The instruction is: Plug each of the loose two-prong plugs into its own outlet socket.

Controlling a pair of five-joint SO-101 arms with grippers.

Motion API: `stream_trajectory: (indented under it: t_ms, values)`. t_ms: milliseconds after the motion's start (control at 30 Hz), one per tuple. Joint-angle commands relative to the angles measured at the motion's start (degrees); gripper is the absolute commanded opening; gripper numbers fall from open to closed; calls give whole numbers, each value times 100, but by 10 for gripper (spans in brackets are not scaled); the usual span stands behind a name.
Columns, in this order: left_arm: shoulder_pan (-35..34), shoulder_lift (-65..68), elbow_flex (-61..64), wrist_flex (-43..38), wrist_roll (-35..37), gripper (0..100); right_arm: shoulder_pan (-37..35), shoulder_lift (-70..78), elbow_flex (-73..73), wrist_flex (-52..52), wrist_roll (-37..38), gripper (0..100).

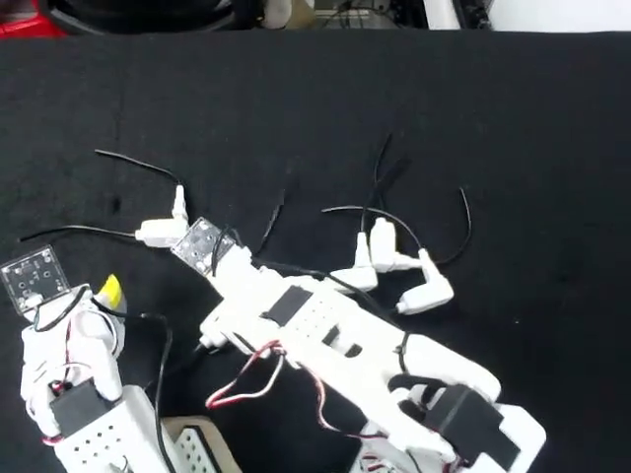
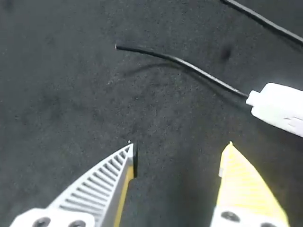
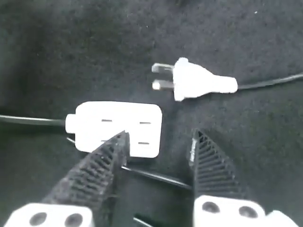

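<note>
on the black cloth [image 1: 315, 99] a white two-prong plug [image 3: 199, 82] is laid just beside a white slotted outlet socket [image 3: 113, 115], prongs bare. the right gripper [image 3: 160, 134], over the socket, and the left gripper [image 2: 180, 145] are held open.

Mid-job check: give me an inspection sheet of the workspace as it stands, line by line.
Surface: black cloth, flat.
Job's things: loose plug lies beside a white socket block, apart from it and not plugged in. More white plugs and sockets are clustered mid-table; cannot tell which are joined.
Clutter: nothing seen.
Grippers: right gripper has its jaws open at the socket block's edge; left gripper has its jaws open over bare cloth.
Cables: short black cables trail loosely from the pieces.
Surroundings: gear and wires past the far edge, too cut off to identify.
</note>
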Motion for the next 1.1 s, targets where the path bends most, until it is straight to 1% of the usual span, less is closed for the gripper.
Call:
stream_trajectory:
  t_ms: [0, 67, 133, 167, 233, 300, 333, 433, 533, 700, 800, 933, 1067]
  values:
    - [-75, -26, 31, -229, -53, 288, -26, -75, -505, 589, 18, 198]
    - [-75, -26, 66, -273, -53, 288, 176, -207, -954, 1310, 9, 198]
    - [-75, -26, 66, -273, -53, 288, 527, -400, -1596, 2004, -237, 198]
    - [-75, -26, 66, -264, -53, 288, 738, -462, -1912, 2233, -536, 198]
    - [-75, -26, 66, -246, -53, 288, 1090, -523, -2352, 2321, -1380, 198]
    - [-75, -26, 66, -229, -53, 288, 1196, -523, -2457, 2057, -2330, 198]
    - [-75, -26, 66, -229, -53, 288, 1187, -488, -2448, 1873, -2681, 198]
    - [-101, -26, 75, -220, -62, 288, 941, -215, -2448, 1424, -3376, 198]
    - [-110, -26, 101, -220, -79, 288, 695, 356, -2448, 941, -4088, 198]
    - [-110, -26, 119, -211, -325, 288, 695, 1613, -2492, 229, -5451, 201]
    - [-110, -26, 127, -211, -325, 288, 747, 2088, -2545, -105, -5697, 198]
    - [-75, -26, 180, -220, -334, 288, 747, 2325, -2738, -114, -5960, 198]
    - [-75, -26, 180, -220, -334, 288, 774, 2396, -2765, -141, -6022, 197]
